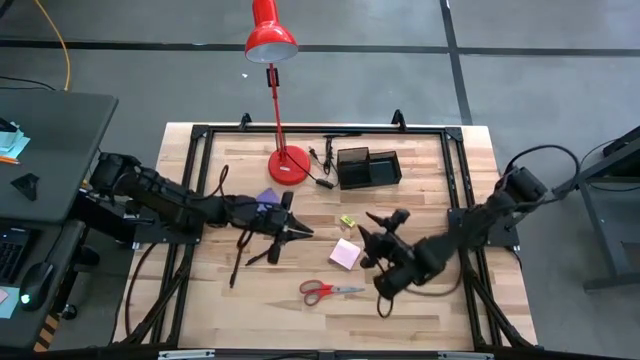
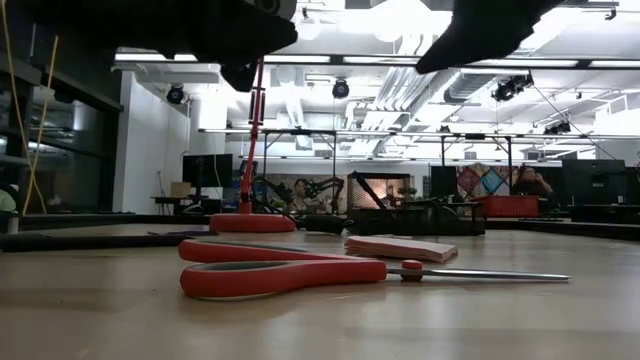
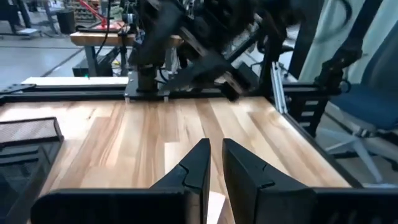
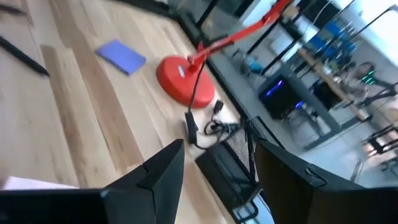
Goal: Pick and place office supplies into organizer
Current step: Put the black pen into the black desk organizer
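My right gripper [image 1: 374, 237] hangs open above the table, just beyond the pink note pad [image 1: 345, 254], touching nothing. My left gripper [image 1: 300, 232] hovers to the pad's left, shut but for a narrow slit [image 3: 216, 163], with nothing between the fingers. The red-handled scissors [image 1: 328, 290] lie flat near the front edge and fill the low view [image 2: 290, 272]. The tiny yellow piece [image 1: 347, 221] lies beyond the pad. The purple-blue pad [image 1: 268, 198] sits partly under my left arm. Thin dark pens [image 1: 255, 250] lie below my left gripper. The black organizer [image 1: 368, 167] stands at the far edge.
The red desk lamp's round base [image 1: 288, 165] and its cable [image 1: 322, 182] sit left of the organizer, and its shade [image 1: 270, 40] reaches past the far edge. A black frame rail [image 1: 455, 190] borders the table. Bare wood lies between the yellow piece and the organizer.
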You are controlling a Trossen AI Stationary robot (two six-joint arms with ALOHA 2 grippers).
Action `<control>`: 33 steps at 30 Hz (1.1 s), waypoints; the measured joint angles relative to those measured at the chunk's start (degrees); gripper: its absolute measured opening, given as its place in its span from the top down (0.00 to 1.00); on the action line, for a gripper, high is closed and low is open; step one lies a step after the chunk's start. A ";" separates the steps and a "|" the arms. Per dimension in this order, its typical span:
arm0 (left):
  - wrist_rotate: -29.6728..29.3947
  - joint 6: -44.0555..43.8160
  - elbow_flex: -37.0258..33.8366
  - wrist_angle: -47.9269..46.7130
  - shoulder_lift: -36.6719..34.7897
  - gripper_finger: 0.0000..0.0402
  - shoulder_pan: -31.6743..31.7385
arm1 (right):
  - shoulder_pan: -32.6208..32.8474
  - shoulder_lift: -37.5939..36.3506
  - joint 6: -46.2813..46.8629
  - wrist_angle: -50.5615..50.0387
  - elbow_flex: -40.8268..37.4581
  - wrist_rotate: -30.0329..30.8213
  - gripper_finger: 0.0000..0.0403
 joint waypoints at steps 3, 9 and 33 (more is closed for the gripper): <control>-0.18 -0.09 -0.78 -0.69 0.02 0.92 -0.58 | -3.64 -2.65 -8.30 4.18 -0.02 -5.20 0.53; 0.27 -0.51 -2.69 -0.76 0.02 0.92 -0.68 | -13.00 -7.70 -35.51 28.61 -0.02 -31.80 0.55; -4.93 0.81 -5.80 7.76 0.09 0.92 -0.63 | -70.74 -14.59 -55.75 32.03 -0.04 -99.03 0.67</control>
